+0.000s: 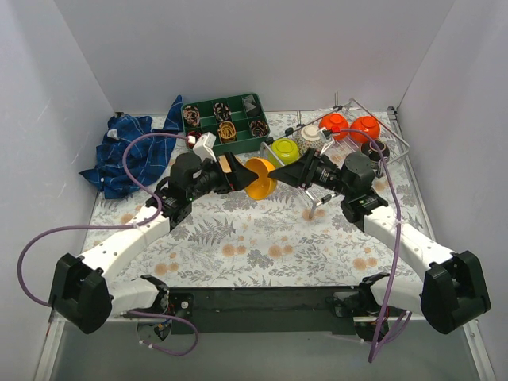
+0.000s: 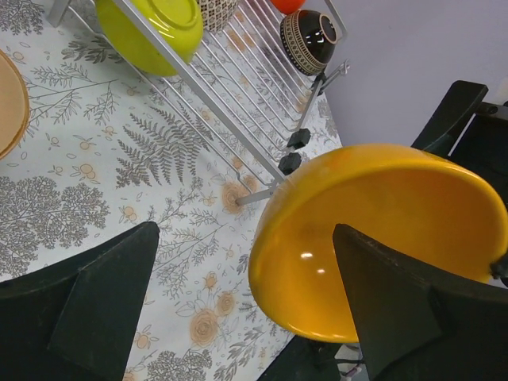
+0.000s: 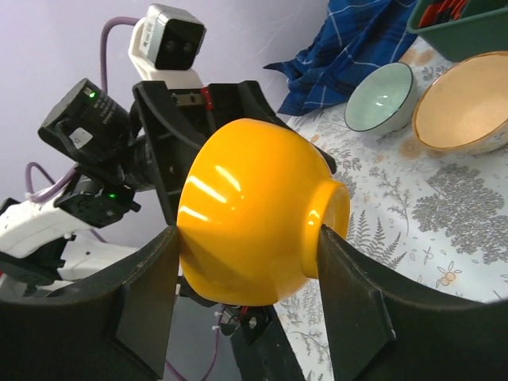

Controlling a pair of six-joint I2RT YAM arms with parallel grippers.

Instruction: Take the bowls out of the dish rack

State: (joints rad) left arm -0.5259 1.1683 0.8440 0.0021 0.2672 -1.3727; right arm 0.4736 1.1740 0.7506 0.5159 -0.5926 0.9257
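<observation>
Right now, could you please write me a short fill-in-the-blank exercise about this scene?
1. The right pincer grips the yellow-orange bowl, facing the left pincer, whose fingers are ___.
2. The dish rack holds ___ red-orange bowls.
3. The beige bowl and the pale mint bowl stand on the ___.
Missing words: open; two; table.
</observation>
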